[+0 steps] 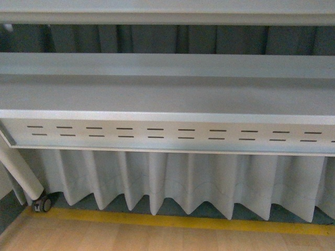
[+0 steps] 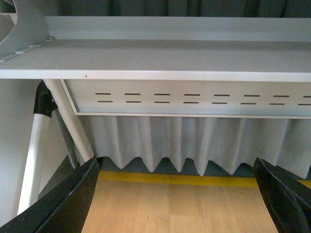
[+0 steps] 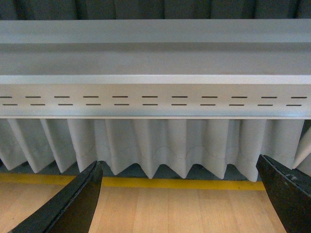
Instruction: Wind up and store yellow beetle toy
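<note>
Facing a grey slotted shelf (image 1: 167, 133) above a pleated curtain (image 1: 172, 183), both grippers, left (image 2: 177, 194) and right (image 3: 180, 196), spread wide, holding nothing. Yellow beetle toy nowhere visible; risks reaching blind without locating it.

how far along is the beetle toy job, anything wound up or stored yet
Nothing looks done. No yellow beetle toy appears in any view, only a grey slotted rail, a pleated curtain and wooden floor with a yellow line. Nothing is in hand: the left gripper and right gripper are open and empty. Finding, winding and storing the toy all remain.
</note>
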